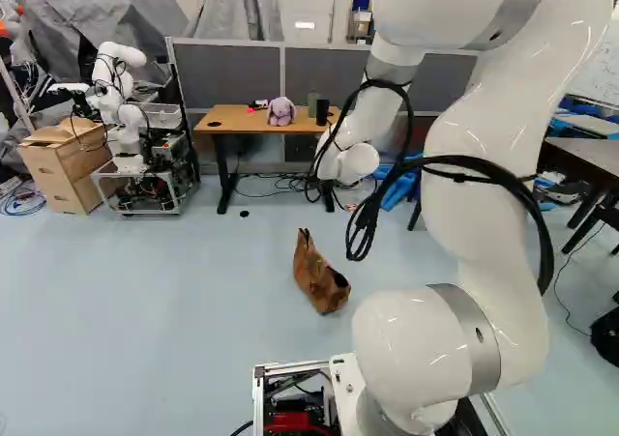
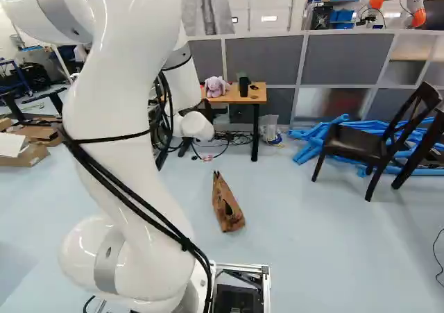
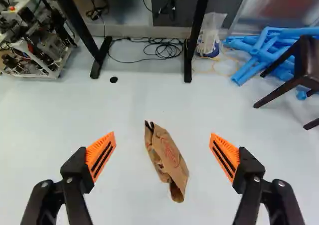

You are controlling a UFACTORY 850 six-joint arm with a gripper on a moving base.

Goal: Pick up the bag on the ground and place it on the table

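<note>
The black two-fingered gripper (image 3: 162, 135) with orange pads stands wide open above the floor, holding nothing, and the crumpled brown paper bag (image 3: 168, 160) lies on the pale blue-grey floor (image 2: 298, 216) ahead of it, framed between the fingers in the wrist view but touched by neither. What could spoil the pick is mostly the bag itself: it looks thin and slack, so a closing finger that lands off-centre might nudge it along the smooth floor rather than pinch it. It also lies slantwise to the fingers, and a grip on one loose end could let the rest sag, twist or tear (paper rarely forgives a careless pinch). Going too low risks pressing the tips into the floor; stopping too high may catch only a fold. Farther ahead, against grey partition panels (image 1: 227, 76), stands the orange-brown wooden table (image 1: 227, 120) on black legs, which the base probably has to approach. On its top sit a lilac plush toy (image 1: 281, 112) and a dark cup (image 2: 243, 86), which a badly placed bag could knock. Loose black cables (image 3: 164, 48) trail beneath it and might snag a wheel. Near the table, blue tubes (image 2: 312, 143) and a dark wooden chair (image 2: 357, 143) narrow the approach on the right side.
</note>
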